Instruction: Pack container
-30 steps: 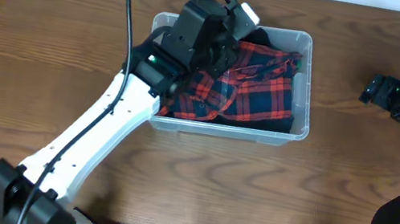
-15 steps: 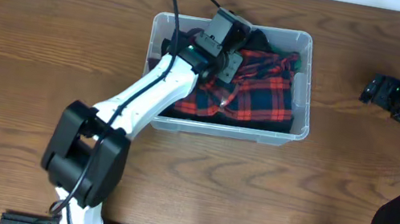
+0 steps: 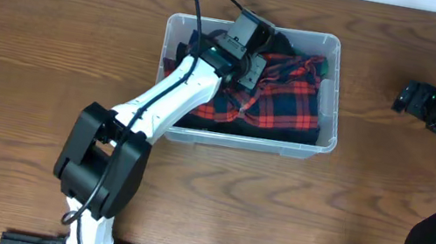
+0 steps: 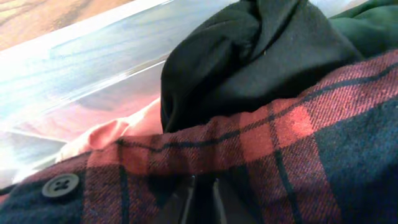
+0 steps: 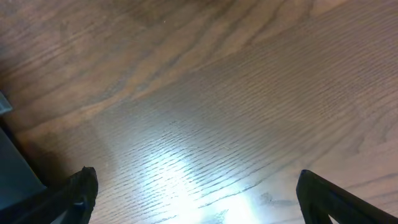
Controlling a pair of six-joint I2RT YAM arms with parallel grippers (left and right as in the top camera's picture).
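— Wooden table point(image 3: 32, 64) all round. Where's the container point(image 3: 339, 49)?
— Twelve o'clock, holding a black garment point(image 4: 261, 56) and a plaid shirt point(image 3: 288, 98). My left gripper point(image 4: 200, 200) is down inside it, fingers nearly together, pinching plaid.
— Finished?
— Nearly, I judge. The cloth humps and wants tucking. My right gripper point(image 5: 199, 196), at two o'clock, hangs spread wide, holding nothing.

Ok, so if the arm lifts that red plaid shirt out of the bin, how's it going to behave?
Probably floppy: the red plaid shirt lies crumpled in folds in the clear container, so it should drape and trail from one pinch. Likely light, being soft cloth. It may drag the black garment bunched against it.
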